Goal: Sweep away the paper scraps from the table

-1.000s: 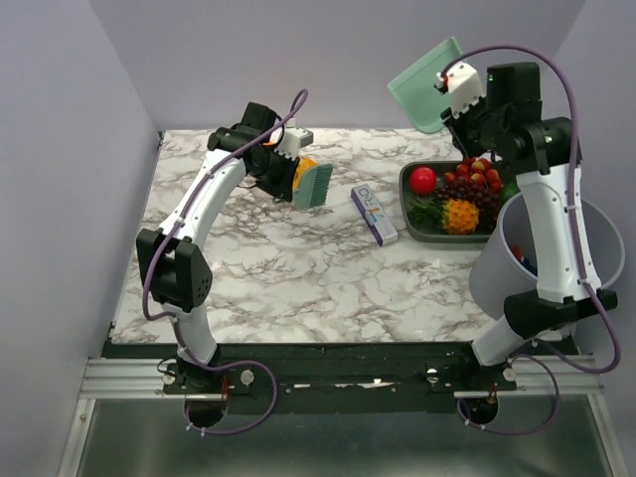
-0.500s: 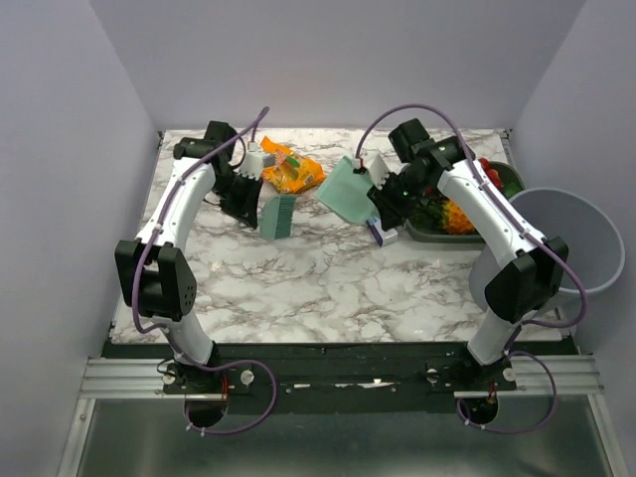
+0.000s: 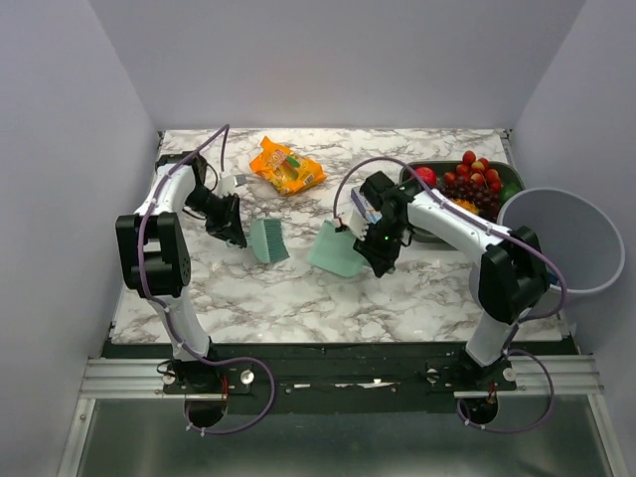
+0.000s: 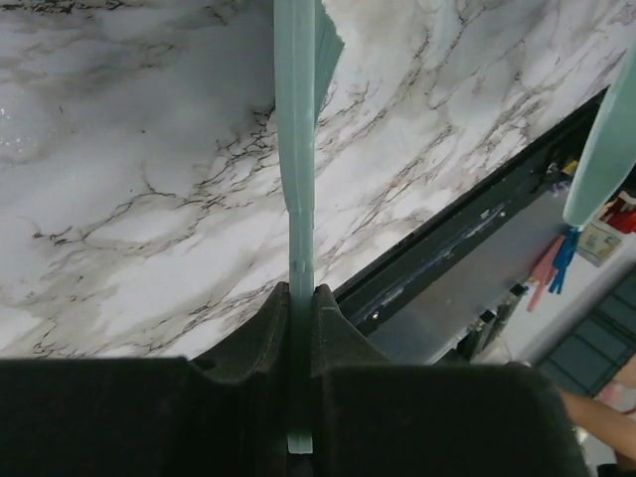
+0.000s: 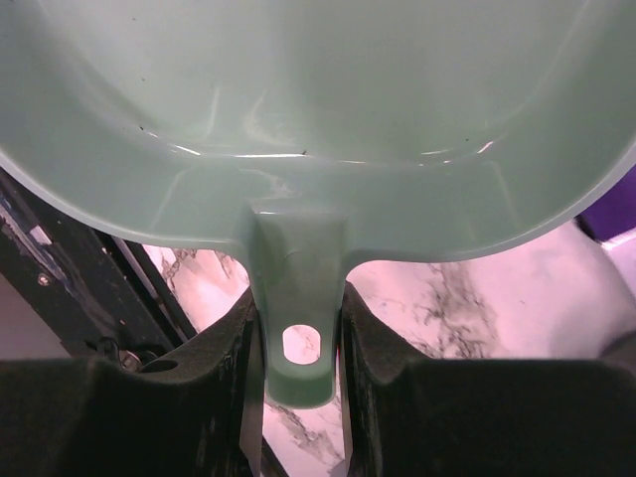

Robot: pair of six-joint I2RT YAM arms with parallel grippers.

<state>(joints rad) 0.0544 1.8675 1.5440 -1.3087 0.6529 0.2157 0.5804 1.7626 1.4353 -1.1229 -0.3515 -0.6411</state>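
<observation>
My left gripper [image 3: 231, 224] is shut on the thin handle of a green brush [image 3: 266, 240], whose bristles rest low over the left-middle of the marble table [image 3: 298, 298]. Seen from the left wrist, the brush [image 4: 295, 149] runs edge-on out of the gripper [image 4: 301, 293]. My right gripper [image 3: 376, 243] is shut on the handle of a green dustpan [image 3: 336, 250] that is held over the table's middle, its mouth facing the brush. The right wrist view shows the pan [image 5: 328, 109] empty, its handle clamped in the gripper [image 5: 296, 308]. No paper scraps show in any view.
An orange snack bag [image 3: 286, 167] lies at the back middle. A dark tray of fruit [image 3: 509, 177] stands at the back right behind the right arm. A grey bin [image 3: 561, 238] stands off the table's right edge.
The right arm swung the dustpan from high over the back right down over the table's middle. The left arm drew the brush left and nearer, uncovering the snack bag.
</observation>
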